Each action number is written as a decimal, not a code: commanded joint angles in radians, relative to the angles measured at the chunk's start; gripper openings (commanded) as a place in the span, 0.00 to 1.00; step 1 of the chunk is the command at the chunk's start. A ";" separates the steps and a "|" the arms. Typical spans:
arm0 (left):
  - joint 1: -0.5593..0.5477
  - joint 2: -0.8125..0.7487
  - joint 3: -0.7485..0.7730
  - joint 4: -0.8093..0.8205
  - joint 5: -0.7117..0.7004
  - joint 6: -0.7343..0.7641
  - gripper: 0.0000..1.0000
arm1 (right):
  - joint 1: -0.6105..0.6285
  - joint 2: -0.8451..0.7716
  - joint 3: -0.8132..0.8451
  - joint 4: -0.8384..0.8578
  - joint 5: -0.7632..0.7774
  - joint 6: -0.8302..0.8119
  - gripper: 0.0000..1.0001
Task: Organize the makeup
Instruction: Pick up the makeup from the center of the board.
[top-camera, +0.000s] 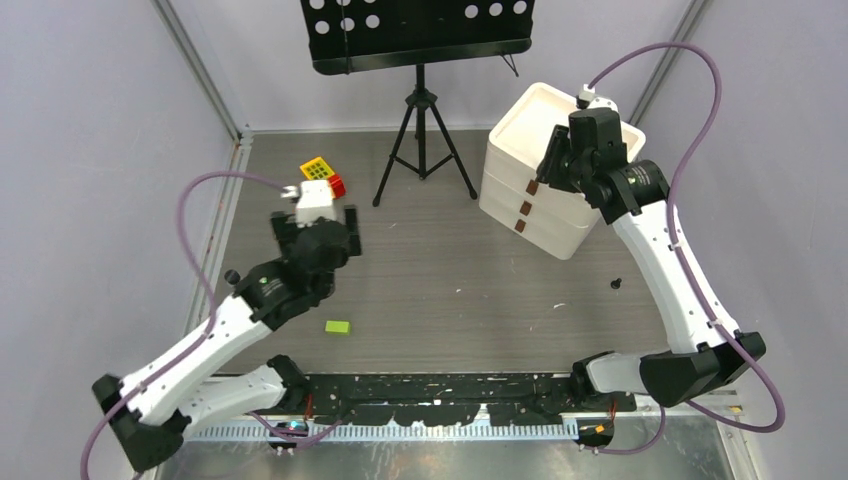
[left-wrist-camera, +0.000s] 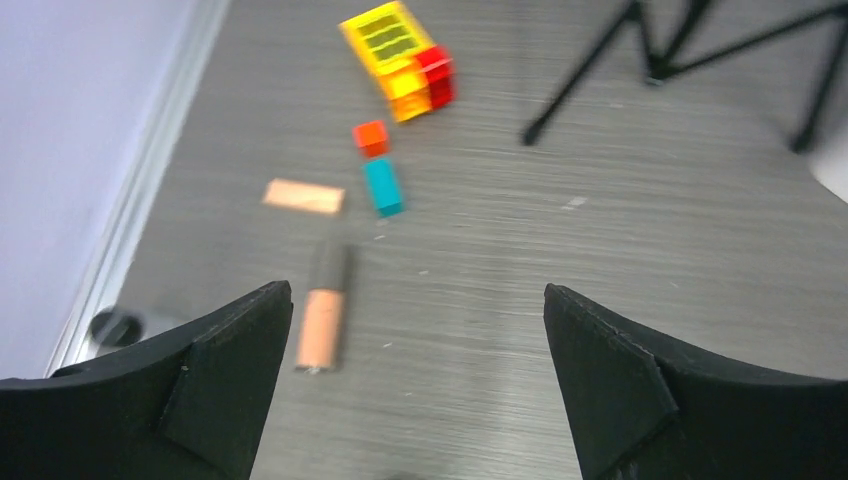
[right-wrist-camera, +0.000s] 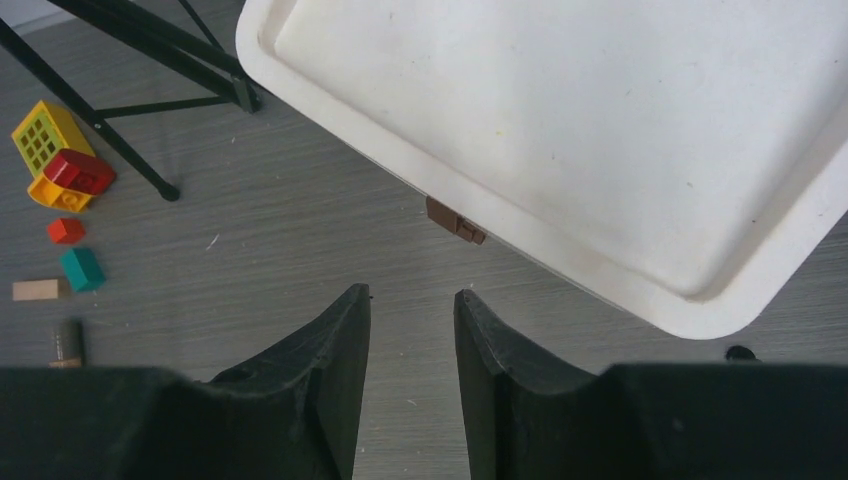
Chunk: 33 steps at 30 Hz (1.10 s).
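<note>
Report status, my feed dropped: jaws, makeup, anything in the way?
Left gripper jaws wide open, empty, near the tan tube. Right gripper jaws narrowly open, empty, at the white drawer box. Toy blocks beyond the tube.

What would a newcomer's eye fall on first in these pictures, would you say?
The white three-drawer box at the far right stands out, the right gripper close above it. At far left sits a bright yellow-and-red block cluster; nearer the open left gripper, a tan tube lies on the grey table.

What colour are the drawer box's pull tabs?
Brown. The pull tab shows best in the right wrist view.
</note>
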 joint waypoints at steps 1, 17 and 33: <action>0.184 -0.093 -0.058 -0.217 0.045 -0.155 0.99 | 0.007 -0.023 -0.008 -0.001 -0.045 0.001 0.42; 0.724 0.352 -0.175 0.010 0.533 -0.079 0.88 | 0.017 -0.086 -0.044 -0.028 -0.105 0.014 0.42; 0.815 0.495 -0.175 0.029 0.642 -0.141 0.73 | 0.025 -0.090 -0.037 -0.005 -0.120 0.021 0.42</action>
